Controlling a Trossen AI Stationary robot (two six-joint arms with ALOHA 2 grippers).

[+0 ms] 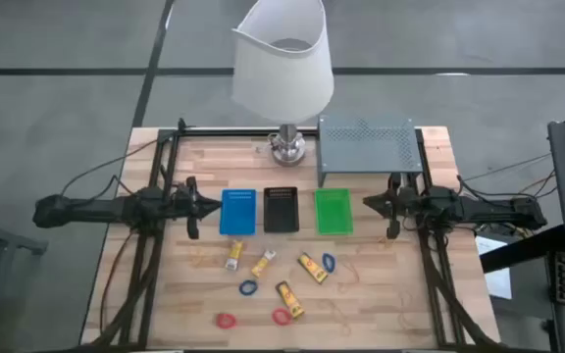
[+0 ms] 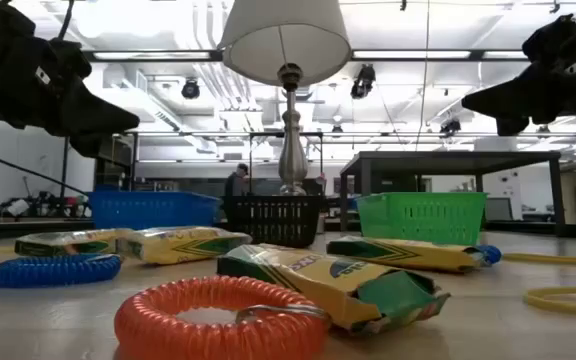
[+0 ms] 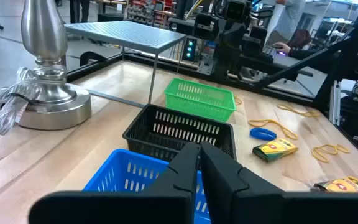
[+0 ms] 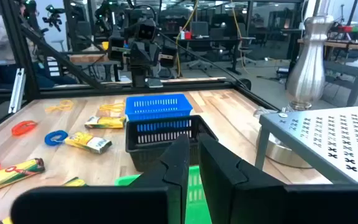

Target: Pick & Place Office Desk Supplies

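The office desk supplies lie loose on the wooden table's near half. They include yellow packets [image 1: 263,263] [image 1: 311,267] [image 1: 289,300], blue rings [image 1: 248,288] [image 1: 329,263], red rings [image 1: 226,320] [image 1: 281,316] and thin tan rubber bands [image 1: 200,257] [image 1: 361,263]. My left gripper [image 1: 214,206] hovers shut at the blue tray's left side, its fingertips [image 3: 191,163] together. My right gripper [image 1: 366,203] hovers shut just right of the green tray, fingertips [image 4: 182,155] together. Both are held above the table [image 2: 133,118] [image 2: 468,103] with nothing in them.
A blue tray [image 1: 238,212], a black tray [image 1: 282,210] and a green tray [image 1: 333,212] stand in a row at mid-table. Behind them are a lamp [image 1: 284,59] on a metal base [image 1: 286,147] and a grey perforated shelf [image 1: 366,145] at the far right.
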